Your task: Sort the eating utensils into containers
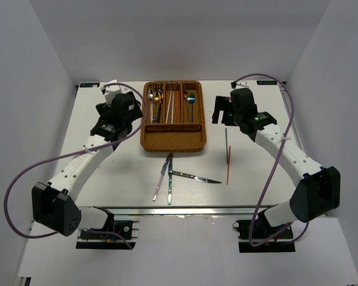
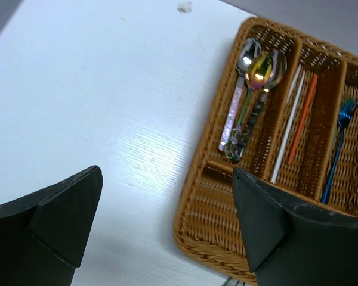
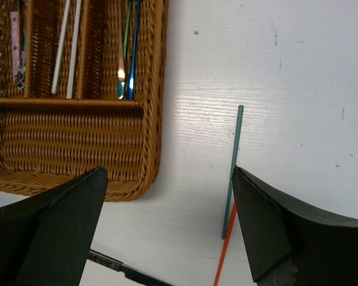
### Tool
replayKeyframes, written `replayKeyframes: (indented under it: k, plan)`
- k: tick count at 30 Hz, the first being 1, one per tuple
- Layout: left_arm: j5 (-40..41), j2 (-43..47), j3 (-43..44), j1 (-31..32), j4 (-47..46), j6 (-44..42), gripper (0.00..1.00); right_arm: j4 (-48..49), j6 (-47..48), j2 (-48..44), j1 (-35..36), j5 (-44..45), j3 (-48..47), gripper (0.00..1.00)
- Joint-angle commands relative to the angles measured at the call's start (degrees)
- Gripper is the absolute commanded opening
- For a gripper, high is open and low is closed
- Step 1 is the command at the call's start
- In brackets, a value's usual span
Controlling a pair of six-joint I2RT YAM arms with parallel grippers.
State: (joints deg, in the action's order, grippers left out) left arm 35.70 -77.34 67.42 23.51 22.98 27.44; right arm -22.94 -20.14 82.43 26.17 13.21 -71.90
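While both arms reach out over the white table (image 1: 107, 173), neither hand grips anything. The left hand (image 2: 167, 173) is spread wide above the near left corner of the wicker tray (image 1: 173, 145), one finger over bare table and the other over the weave. The right hand (image 3: 170, 170) is spread just as wide to the right of the tray, and a green chopstick (image 3: 233, 167) lies flat on the table below it, close to one finger.

In the tray, the left long slot holds the spoons (image 2: 256, 65), silver and gold bowls side by side. The middle slot holds two white chopsticks (image 2: 286, 131) and an orange-red chopstick (image 2: 302, 116). The right slot holds a blue fork (image 2: 337, 149) with another slim piece beside it.

On the table, a red chopstick (image 1: 228, 167) runs on from the green one's near end. In front of the tray a silver knife (image 1: 195, 177) lies slantwise. Left of it, a pale-handled utensil (image 1: 160, 183) and a silver utensil (image 1: 170, 182) cross at their far ends.
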Motion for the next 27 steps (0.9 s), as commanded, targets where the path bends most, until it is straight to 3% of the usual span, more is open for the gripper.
replayKeyframes:
  k: [1, 6, 13, 17, 24, 27]
  plan:
    - [5.51, 3.34, -1.24, -0.22, 2.50, -0.46, 0.98, 4.66, 2.38, -0.08, 0.02, -2.75, 0.88, 0.89]
    - [9.73, 4.83, -3.51, -0.22, 5.41, -1.16, 0.98, 6.76, 4.31, -0.96, 0.02, -1.34, 3.69, 0.89]
    - [8.51, 7.21, -10.10, -0.22, 7.16, -4.15, 0.98, 12.74, 7.48, -3.86, 0.02, 3.03, 7.29, 0.89]
    - [4.73, 8.34, -13.53, -0.30, 4.27, -5.12, 0.98, 11.97, 6.44, -1.58, -0.07, 5.86, 4.94, 0.89]
    - [-16.86, 5.72, -13.81, 0.13, 3.56, -4.06, 0.98, 5.28, -0.15, 5.27, 0.02, 6.38, -2.44, 0.89]
    - [-17.51, 5.26, -13.01, 2.41, 4.53, -5.38, 0.98, 5.44, -4.63, 7.64, 0.02, 4.29, -4.65, 0.89]
